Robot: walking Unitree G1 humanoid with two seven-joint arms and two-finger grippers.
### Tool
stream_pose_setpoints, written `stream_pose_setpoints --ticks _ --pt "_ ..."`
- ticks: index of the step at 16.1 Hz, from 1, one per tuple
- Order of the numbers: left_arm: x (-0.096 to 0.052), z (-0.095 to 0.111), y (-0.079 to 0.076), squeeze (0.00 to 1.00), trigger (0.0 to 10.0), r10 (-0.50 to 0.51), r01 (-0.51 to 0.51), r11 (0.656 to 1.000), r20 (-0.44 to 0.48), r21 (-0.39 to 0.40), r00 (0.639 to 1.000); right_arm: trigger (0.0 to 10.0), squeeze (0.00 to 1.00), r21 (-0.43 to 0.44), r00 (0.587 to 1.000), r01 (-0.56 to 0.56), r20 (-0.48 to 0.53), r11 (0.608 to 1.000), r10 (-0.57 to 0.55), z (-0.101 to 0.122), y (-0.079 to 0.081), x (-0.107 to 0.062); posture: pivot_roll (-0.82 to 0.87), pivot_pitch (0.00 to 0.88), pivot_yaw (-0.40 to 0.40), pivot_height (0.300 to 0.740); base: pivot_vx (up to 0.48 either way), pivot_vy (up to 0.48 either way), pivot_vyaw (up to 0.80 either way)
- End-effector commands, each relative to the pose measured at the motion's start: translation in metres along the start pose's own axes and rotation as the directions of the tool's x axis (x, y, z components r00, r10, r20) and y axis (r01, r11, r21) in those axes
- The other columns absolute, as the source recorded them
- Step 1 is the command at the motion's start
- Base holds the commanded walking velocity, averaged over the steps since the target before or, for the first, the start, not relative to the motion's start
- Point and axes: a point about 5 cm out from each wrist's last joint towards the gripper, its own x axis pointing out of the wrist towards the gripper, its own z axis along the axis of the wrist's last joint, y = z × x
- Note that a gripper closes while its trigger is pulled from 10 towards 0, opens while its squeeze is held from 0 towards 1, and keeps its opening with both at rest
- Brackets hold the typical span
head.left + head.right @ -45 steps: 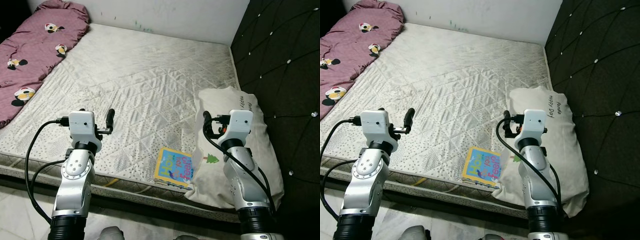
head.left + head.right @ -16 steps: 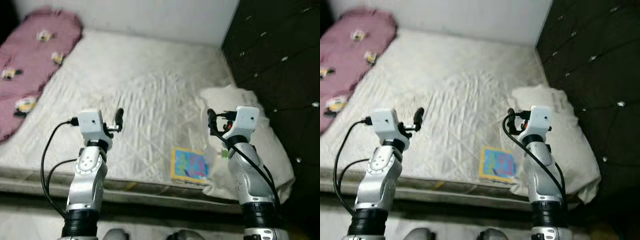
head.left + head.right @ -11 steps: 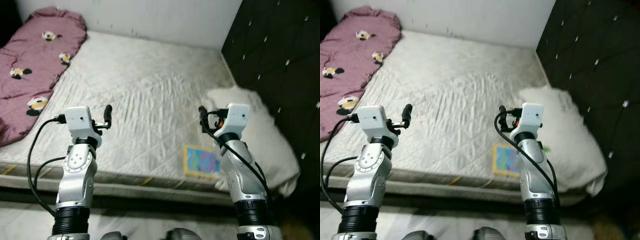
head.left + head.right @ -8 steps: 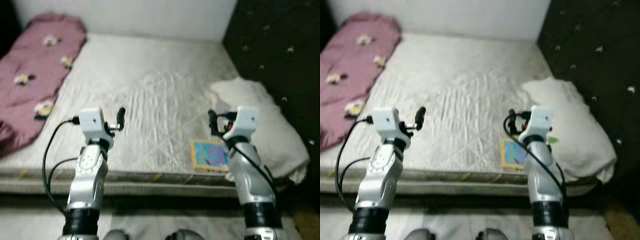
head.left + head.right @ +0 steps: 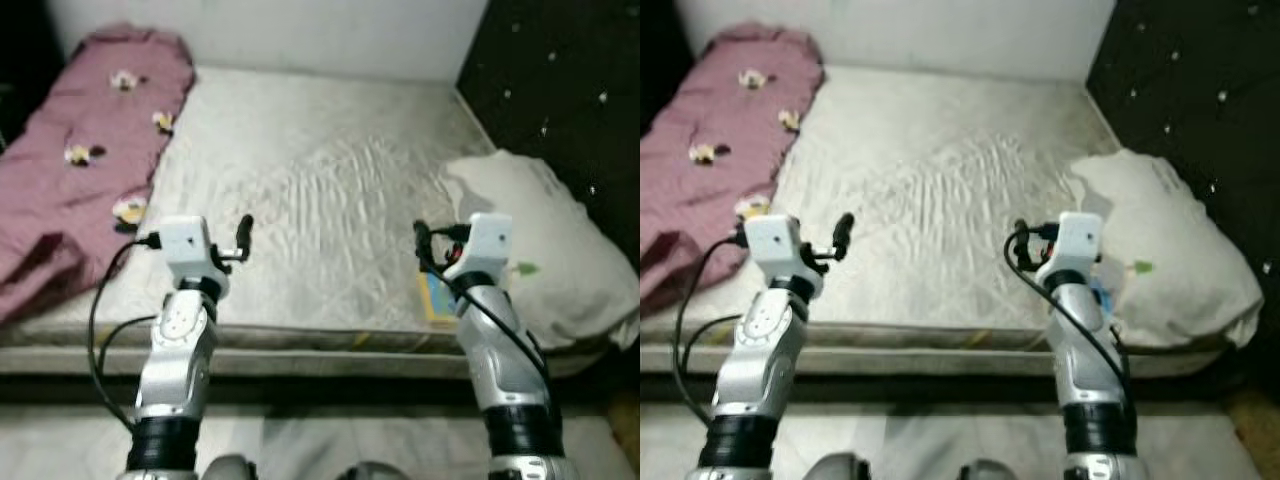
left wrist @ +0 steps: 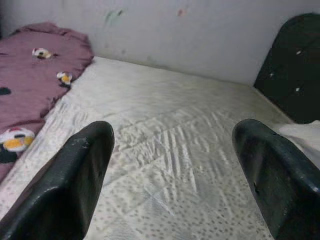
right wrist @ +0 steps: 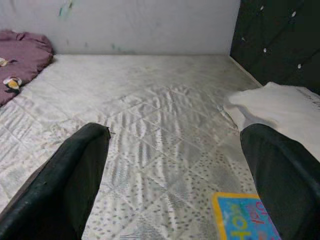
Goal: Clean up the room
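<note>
A colourful children's book point(image 7: 245, 220) lies flat near the front right edge of the white quilted mattress point(image 5: 320, 170); in the left eye view the book point(image 5: 435, 297) is partly hidden behind my right arm. A white pillow point(image 5: 550, 240) rests against the book's right side. A maroon blanket point(image 5: 80, 150) with cartoon prints is bunched along the mattress's left side. My left gripper point(image 6: 172, 131) is open and held over the front left of the mattress, holding nothing. My right gripper point(image 7: 175, 132) is open too, just left of the book and above the mattress.
A black tufted headboard point(image 5: 560, 80) runs along the right of the bed and a white wall point(image 5: 300, 30) stands behind it. The mattress's front edge point(image 5: 300, 345) lies just ahead of my arms, with pale floor point(image 5: 300, 440) below.
The whole view has shifted as I move: more of the maroon blanket shows, and the book has slid behind my right arm. Both arms keep the same raised pose with open fingers.
</note>
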Motion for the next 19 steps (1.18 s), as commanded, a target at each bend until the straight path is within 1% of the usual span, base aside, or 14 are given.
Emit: stream_pose_setpoints --ticks 1,2,4,14,15,17,18,19 --pt "-0.0006 0.0054 0.0031 0.00 10.0 -0.010 0.010 1.000 0.024 0.015 1.000 10.0 0.00 0.002 1.000 -0.020 0.018 1.000 0.020 0.0056 0.0050 0.0019 -0.02 0.000 -0.084 0.740 0.289 0.379 0.00" --pt "-0.0015 0.0061 0.0012 0.00 10.0 -0.032 0.032 0.999 0.028 0.013 0.999 10.0 0.00 0.000 1.000 -0.022 0.017 1.000 0.022 0.0056 0.0054 0.0020 -0.02 0.000 -0.084 0.740 0.379 0.000 0.00" --pt "-0.0025 0.0060 -0.0002 0.00 10.0 -0.045 0.045 0.999 0.030 0.005 0.999 10.0 0.00 -0.001 1.000 -0.024 0.017 1.000 0.024 0.0054 0.0055 0.0019 -0.02 0.000 -0.084 0.740 0.441 0.000 0.00" --pt "-0.0024 0.0074 -0.0002 0.00 10.0 -0.050 0.050 0.999 0.033 -0.001 0.998 10.0 0.00 -0.003 1.000 -0.023 0.015 1.000 0.023 0.0067 0.0057 0.0038 -0.02 0.000 -0.089 0.740 0.462 0.000 0.00" --pt "-0.0024 0.0075 0.0011 0.00 10.0 -0.037 0.037 0.999 0.036 -0.008 0.999 10.0 0.00 -0.002 1.000 -0.019 0.015 1.000 0.019 0.0064 0.0051 0.0038 -0.02 0.000 -0.088 0.740 0.315 0.000 0.00" --pt "-0.0026 0.0092 0.0003 0.00 10.0 -0.037 0.037 0.999 0.049 -0.008 0.998 10.0 0.00 -0.002 1.000 -0.018 0.012 1.000 0.018 0.0057 0.0051 0.0037 -0.02 0.000 -0.087 0.740 0.000 0.000 0.00" --pt "-0.0023 0.0076 -0.0004 0.00 10.0 -0.044 0.044 0.999 0.030 -0.005 0.999 10.0 0.00 -0.011 1.000 -0.016 0.000 1.000 0.016 0.0048 0.0050 0.0039 -0.02 0.000 -0.087 0.740 0.000 0.000 0.00" --pt "-0.0019 0.0075 -0.0008 0.00 10.0 -0.048 0.048 0.999 0.033 -0.011 0.998 10.0 0.00 0.002 1.000 -0.011 -0.002 1.000 0.011 0.0043 0.0046 0.0039 -0.02 0.000 -0.087 0.740 0.000 0.000 -0.80"
